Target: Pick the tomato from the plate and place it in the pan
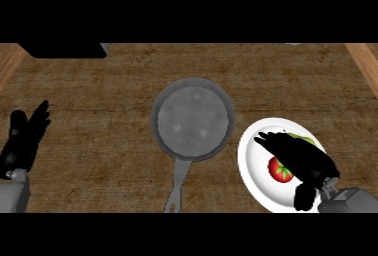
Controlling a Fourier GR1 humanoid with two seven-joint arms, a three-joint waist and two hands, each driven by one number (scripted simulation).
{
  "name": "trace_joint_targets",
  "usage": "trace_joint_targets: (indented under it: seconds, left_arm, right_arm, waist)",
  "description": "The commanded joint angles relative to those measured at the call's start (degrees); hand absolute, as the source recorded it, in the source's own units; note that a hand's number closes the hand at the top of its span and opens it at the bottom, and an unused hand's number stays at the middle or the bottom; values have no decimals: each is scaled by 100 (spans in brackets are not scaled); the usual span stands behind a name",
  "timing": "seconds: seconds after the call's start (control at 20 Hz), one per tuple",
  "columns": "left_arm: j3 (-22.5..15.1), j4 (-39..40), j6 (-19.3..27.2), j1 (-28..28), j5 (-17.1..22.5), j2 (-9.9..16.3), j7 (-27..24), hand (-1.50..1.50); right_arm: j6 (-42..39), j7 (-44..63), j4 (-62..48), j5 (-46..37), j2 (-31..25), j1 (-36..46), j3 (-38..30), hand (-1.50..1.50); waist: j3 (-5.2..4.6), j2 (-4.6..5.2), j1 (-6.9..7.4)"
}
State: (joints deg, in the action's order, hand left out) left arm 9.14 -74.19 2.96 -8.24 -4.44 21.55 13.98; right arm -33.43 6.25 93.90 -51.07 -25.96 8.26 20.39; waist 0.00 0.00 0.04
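Observation:
A red tomato (279,170) with a green stem lies on the white plate (255,155) at the lower right. My right hand (303,157) hovers over the plate with fingers stretched toward the upper left, covering the tomato's right side; its thumb hangs below, and the hand is open. The grey pan (193,120) sits in the middle of the counter, its handle (176,187) pointing toward me. My left hand (23,137) rests open at the left edge, fingers up.
A black object (63,50) stands at the back left of the wooden counter. Lighter wood strips run along the counter's left and right edges. Something greenish peeks out on the plate behind my right hand.

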Motion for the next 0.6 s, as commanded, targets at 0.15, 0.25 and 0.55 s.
trace_joint_targets:
  seconds: [0.15, 0.25, 0.55]
  left_arm:
    - [95, 140, -46, 14, -72, -121, -158, 0]
    - [-72, -494, -1, 341, -148, -221, 134, 0]
    - [127, -313, -188, 391, -131, -223, -97, 0]
  right_arm:
    - [342, -625, -150, -539, -61, 260, -4, 150]
    - [993, -522, -315, -1022, 158, 25, 292, 150]
    - [1513, -1279, -826, -1219, 115, -39, -185, 150]
  waist:
    - [0, 0, 3]
    - [3, -7, 30]
    - [1, -2, 9]
